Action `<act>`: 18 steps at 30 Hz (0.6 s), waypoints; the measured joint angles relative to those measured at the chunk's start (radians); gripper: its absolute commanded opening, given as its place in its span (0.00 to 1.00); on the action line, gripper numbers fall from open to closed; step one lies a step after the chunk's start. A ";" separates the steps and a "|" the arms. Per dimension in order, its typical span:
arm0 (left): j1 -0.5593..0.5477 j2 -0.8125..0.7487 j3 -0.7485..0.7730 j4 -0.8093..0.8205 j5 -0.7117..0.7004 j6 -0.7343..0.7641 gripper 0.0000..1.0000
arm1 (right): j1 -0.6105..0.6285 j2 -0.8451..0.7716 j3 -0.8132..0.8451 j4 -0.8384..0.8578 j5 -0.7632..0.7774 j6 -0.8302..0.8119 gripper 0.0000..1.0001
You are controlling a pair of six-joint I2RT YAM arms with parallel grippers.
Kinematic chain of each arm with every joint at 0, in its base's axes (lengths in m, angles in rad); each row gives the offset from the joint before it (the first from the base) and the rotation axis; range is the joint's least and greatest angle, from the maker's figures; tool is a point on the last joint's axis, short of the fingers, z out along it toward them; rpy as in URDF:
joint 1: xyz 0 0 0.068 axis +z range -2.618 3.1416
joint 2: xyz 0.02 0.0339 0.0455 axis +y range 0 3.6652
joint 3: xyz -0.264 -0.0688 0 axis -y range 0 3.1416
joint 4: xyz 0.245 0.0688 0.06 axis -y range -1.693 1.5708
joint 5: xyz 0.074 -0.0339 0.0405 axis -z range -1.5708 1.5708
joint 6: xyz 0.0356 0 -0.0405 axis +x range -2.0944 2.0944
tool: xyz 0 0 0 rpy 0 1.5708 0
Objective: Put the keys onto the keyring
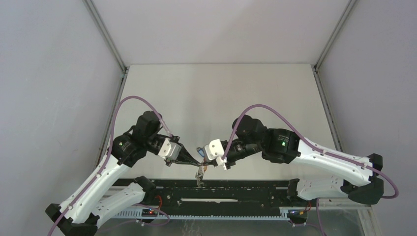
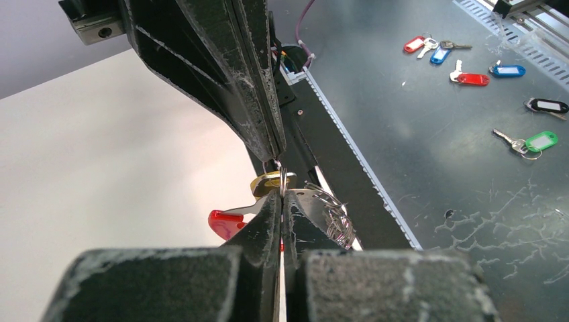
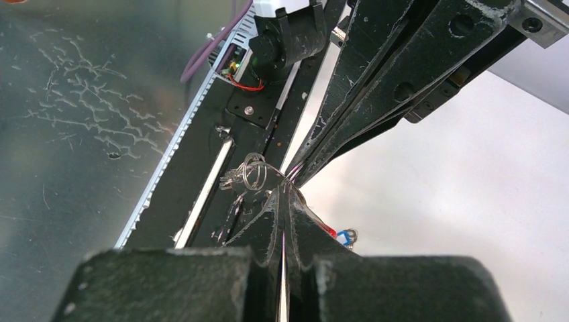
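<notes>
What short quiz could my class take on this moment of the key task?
1. True or false: the left gripper and the right gripper both have their fingers shut.
2. In the left wrist view, the lowest loose key on the dark surface has a tag that is: A green, B pink, C brown.
3. Fill in: the keyring by the fingertips bears a ___ band.
Key: 1 true; 2 A; 3 red.

I see left gripper and right gripper tip to tip at the near edge of the table — keyring between them.
</notes>
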 measured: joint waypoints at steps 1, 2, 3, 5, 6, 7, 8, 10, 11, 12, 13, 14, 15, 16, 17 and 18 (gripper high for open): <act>0.000 0.000 0.000 0.000 0.000 0.000 0.00 | 0.000 0.000 0.000 0.001 0.001 0.000 0.00; 0.000 0.000 0.000 0.000 0.000 0.000 0.00 | 0.000 0.000 0.000 0.002 0.002 0.001 0.00; 0.000 0.000 0.000 0.000 0.000 0.000 0.00 | 0.000 0.000 0.000 0.004 0.003 0.002 0.00; 0.000 0.000 0.000 0.000 0.000 0.000 0.00 | 0.000 0.000 0.000 0.010 0.004 0.005 0.00; 0.000 0.000 0.000 0.001 0.000 0.000 0.00 | 0.000 0.000 0.000 0.013 0.005 0.008 0.00; 0.000 0.001 0.000 0.001 -0.001 0.000 0.00 | 0.000 0.000 0.000 0.016 0.006 0.009 0.00; 0.000 0.001 0.000 0.001 -0.001 0.000 0.00 | 0.000 0.000 0.000 0.021 0.007 0.013 0.00; 0.000 0.001 0.000 0.002 -0.005 0.000 0.00 | 0.000 0.002 0.002 0.029 0.008 0.020 0.00; 0.000 0.001 0.000 0.003 -0.007 0.000 0.00 | 0.001 0.003 0.002 0.032 0.009 0.023 0.00; 0.000 0.001 0.000 0.004 -0.008 0.000 0.00 | 0.001 0.005 0.002 0.037 0.010 0.027 0.00; 0.000 0.002 0.000 0.005 -0.008 0.000 0.00 | 0.000 0.008 0.002 0.042 0.011 0.029 0.00; 0.000 0.004 0.000 0.007 -0.009 0.000 0.00 | 0.001 0.010 0.002 0.045 0.011 0.033 0.00; 0.000 0.006 0.000 0.006 -0.009 0.000 0.00 | 0.000 0.013 0.002 0.048 0.012 0.036 0.00; 0.000 0.008 0.000 0.006 -0.009 0.000 0.00 | 0.000 0.014 0.002 0.049 0.014 0.039 0.00; 0.000 0.010 0.000 0.007 -0.010 0.000 0.00 | 0.000 0.015 0.002 0.051 0.016 0.043 0.00; 0.000 0.012 0.000 0.007 -0.010 0.000 0.00 | 0.000 0.015 0.002 0.053 0.018 0.045 0.00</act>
